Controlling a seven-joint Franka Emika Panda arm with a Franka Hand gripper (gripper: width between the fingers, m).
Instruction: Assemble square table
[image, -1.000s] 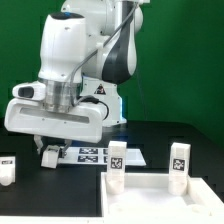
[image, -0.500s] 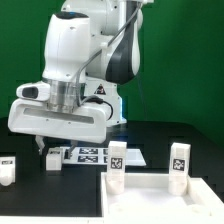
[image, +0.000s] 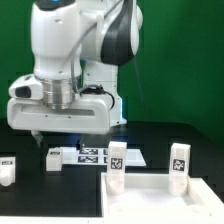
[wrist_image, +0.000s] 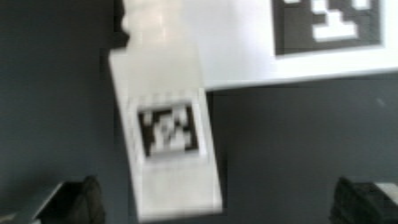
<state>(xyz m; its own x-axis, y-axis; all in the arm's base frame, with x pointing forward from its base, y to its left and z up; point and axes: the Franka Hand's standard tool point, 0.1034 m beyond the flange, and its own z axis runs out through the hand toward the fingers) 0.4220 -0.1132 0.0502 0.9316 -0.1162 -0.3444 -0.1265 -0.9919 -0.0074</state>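
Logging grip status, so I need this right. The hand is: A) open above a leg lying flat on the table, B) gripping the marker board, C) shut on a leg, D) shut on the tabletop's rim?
A: the hand is open, fingers wide apart and holding nothing, with the leg lying flat on the table below.
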